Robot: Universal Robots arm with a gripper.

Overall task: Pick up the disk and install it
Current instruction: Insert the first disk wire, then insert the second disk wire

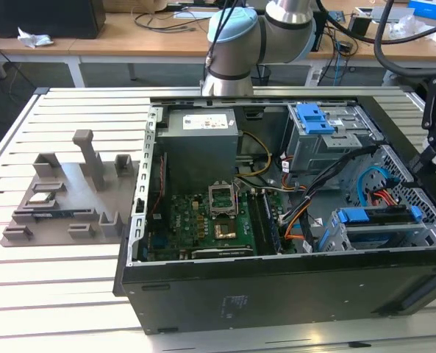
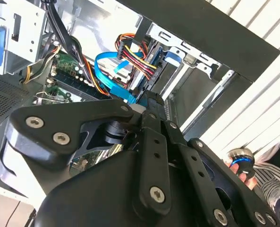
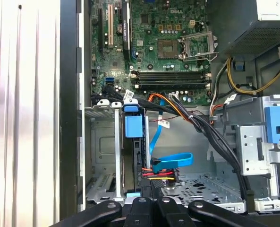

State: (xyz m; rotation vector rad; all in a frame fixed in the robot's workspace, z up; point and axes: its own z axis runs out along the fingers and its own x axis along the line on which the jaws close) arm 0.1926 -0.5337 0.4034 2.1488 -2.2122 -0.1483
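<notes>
Locate the disk [image 3: 131, 161] standing on edge inside the lower drive cage [image 3: 102, 156], at a front corner of the open computer case [image 1: 276, 294], toward the exterior view's right. Note the blue carrier bracket [image 3: 133, 125] level with the cage mouth. Judge the drive seated in its slot, kept upright by the cage rails owing to the case lying on its side. Trace the blue data cable [image 3: 173, 161] and the red-yellow-black power lead [image 3: 161, 174] to the drive end nearest the gripper [image 3: 151, 201]. Judge both plugged in there and looped slack over the perforated cage floor. Observe the gripper just beside that connector end, lined up with the drive's long edge, probably for working along the slot direction. Treat the gripper as shut: cannot tell contact from a close hover. Note the blue latch plate [image 1: 313, 118] on the upper cage, well apart from the disk and not part of this step
</notes>
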